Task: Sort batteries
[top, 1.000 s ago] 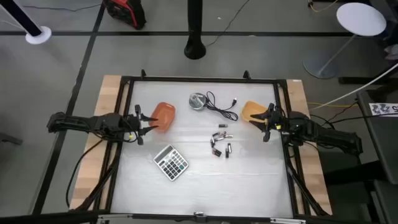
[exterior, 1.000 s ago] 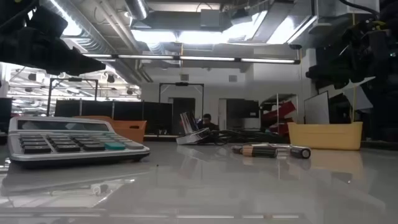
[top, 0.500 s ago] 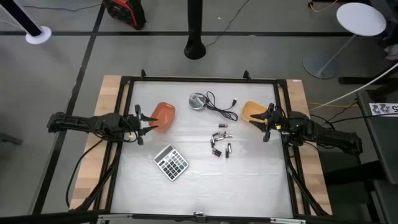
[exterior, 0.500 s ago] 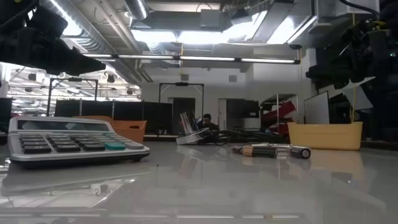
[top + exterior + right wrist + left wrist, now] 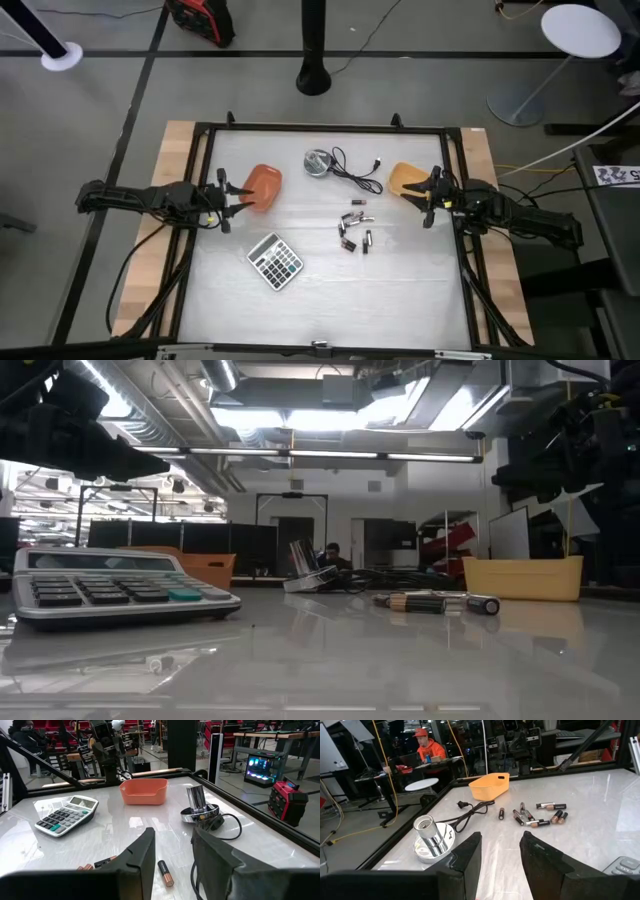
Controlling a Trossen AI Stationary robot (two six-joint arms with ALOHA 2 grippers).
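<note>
White tabletop, batteries [image 5: 353,229] scattered mid-table between orange bin [image 5: 263,183] and yellow bin [image 5: 405,178], presumably sorting targets. Left gripper [image 5: 232,202] and right gripper [image 5: 427,198] hover spread, empty, beside them.

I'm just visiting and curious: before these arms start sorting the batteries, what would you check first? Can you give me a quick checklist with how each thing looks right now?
1. Batteries within view, loose on the table near its middle: ok.
2. Left end effector open and empty, beside the orange bin: ok.
3. Right end effector open and empty, beside the yellow bin: ok.
4. Both bins empty and ready: ok.
5. Calculator apart from the batteries: ok.
6. Black cable close to the nearest battery; could get in the way: not ok.
</note>
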